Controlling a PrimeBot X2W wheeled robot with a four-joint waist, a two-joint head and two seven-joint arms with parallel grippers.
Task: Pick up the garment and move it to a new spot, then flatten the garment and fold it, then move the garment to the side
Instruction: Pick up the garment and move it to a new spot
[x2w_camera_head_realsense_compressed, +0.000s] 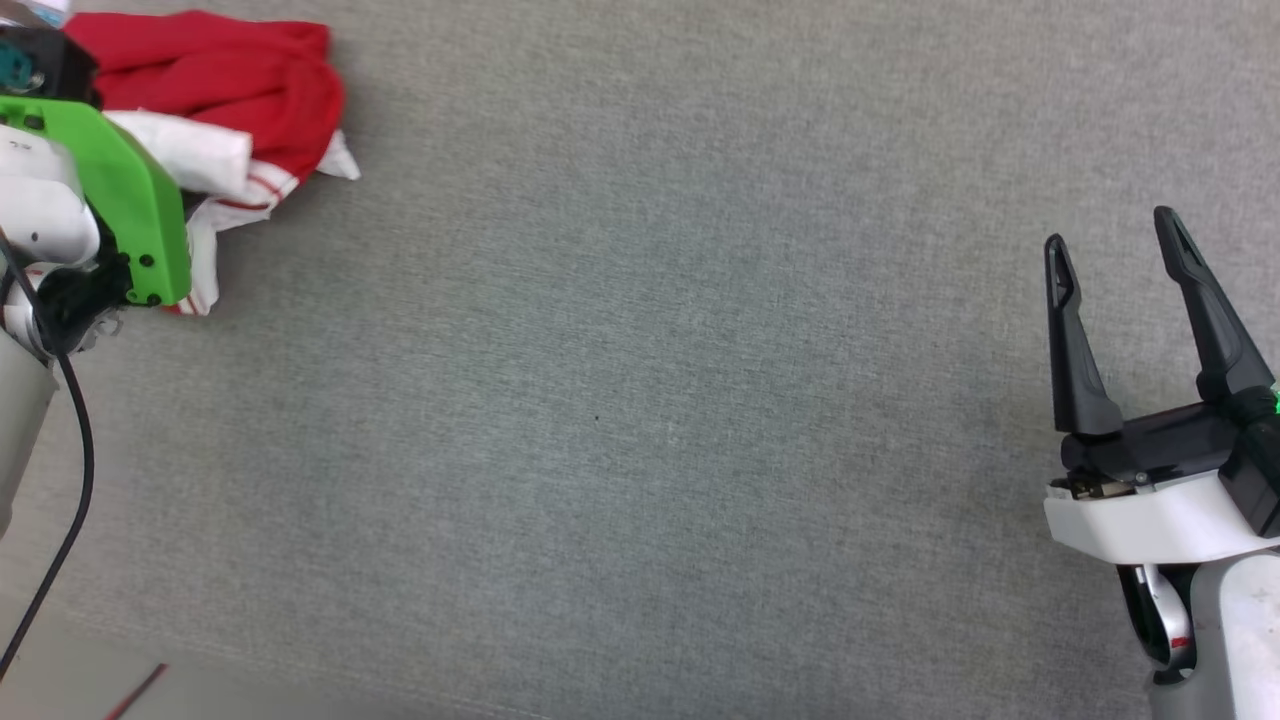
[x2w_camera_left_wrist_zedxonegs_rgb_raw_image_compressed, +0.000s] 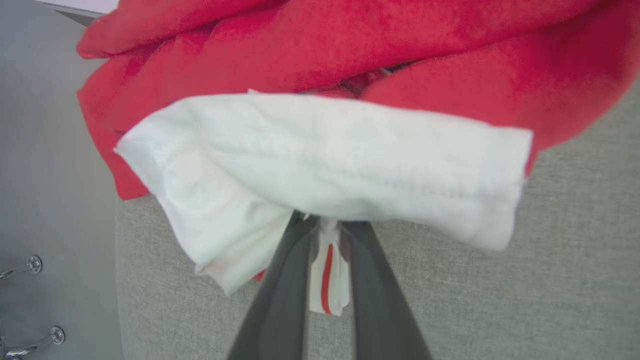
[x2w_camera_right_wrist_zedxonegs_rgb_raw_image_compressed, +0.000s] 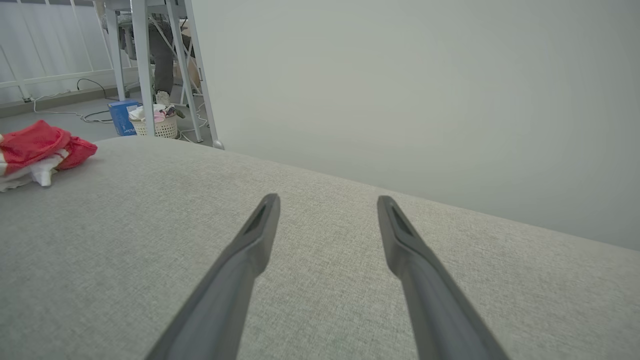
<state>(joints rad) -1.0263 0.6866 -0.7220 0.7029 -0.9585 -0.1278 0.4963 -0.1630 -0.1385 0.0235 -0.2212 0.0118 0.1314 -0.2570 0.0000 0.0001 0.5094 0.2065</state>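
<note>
The left gripper (x2w_camera_left_wrist_zedxonegs_rgb_raw_image_compressed: 327, 223) sat nearest the lens in the left wrist view. Its two dark fingers (x2w_camera_left_wrist_zedxonegs_rgb_raw_image_compressed: 280, 300) stood narrow and almost together, pinching a strip of red-and-white striped trim between them. That trim belonged to the garment (x2w_camera_left_wrist_zedxonegs_rgb_raw_image_compressed: 350, 50), which was bunched in a heap. A white sleeve (x2w_camera_left_wrist_zedxonegs_rgb_raw_image_compressed: 325, 160) lay folded across the fingertips and hid them, with crumpled red cloth behind it.

In the head view the garment (x2w_camera_head_realsense_compressed: 230, 80) lay at the far left corner of the grey cloth-covered table (x2w_camera_head_realsense_compressed: 640, 400), close to its left edge. The left arm's green-covered wrist (x2w_camera_head_realsense_compressed: 130, 210) reached over the white part of the heap. A black cable (x2w_camera_head_realsense_compressed: 75, 480) trailed from that arm toward the near edge.

The right gripper (x2w_camera_head_realsense_compressed: 1110, 232) was well apart from the garment, by the table's right edge. Its fingers were spread wide with nothing between them. In the right wrist view the same gripper (x2w_camera_right_wrist_zedxonegs_rgb_raw_image_compressed: 327, 200) hung over bare cloth, clear of the table. The garment (x2w_camera_right_wrist_zedxonegs_rgb_raw_image_compressed: 35, 145) showed there as a small red and white heap near the far edge.

Beyond that edge, on the floor, a pale basket (x2w_camera_right_wrist_zedxonegs_rgb_raw_image_compressed: 155, 125) stood beside a blue box (x2w_camera_right_wrist_zedxonegs_rgb_raw_image_compressed: 122, 116), under a white frame.
</note>
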